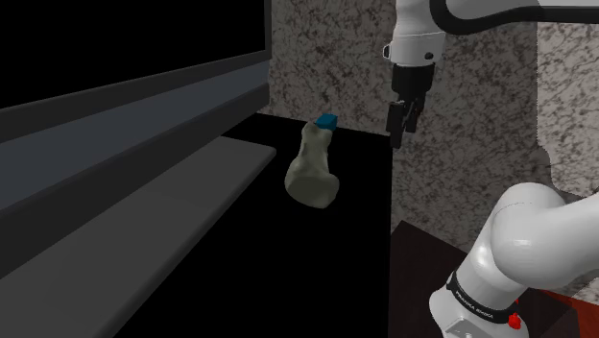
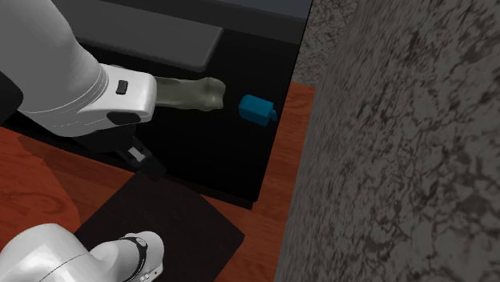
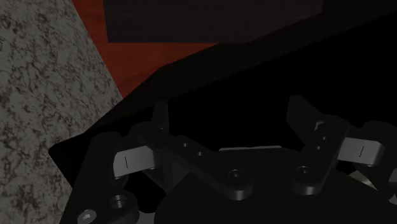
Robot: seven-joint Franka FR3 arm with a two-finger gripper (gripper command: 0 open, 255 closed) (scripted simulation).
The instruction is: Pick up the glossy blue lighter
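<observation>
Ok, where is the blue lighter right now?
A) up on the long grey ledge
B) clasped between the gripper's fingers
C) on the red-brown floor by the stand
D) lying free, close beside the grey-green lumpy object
D: the blue lighter lies close beside one end of the grey-green lumpy object, over the black surface, while the gripper hangs apart from both, its fingers open with nothing between them.
</observation>
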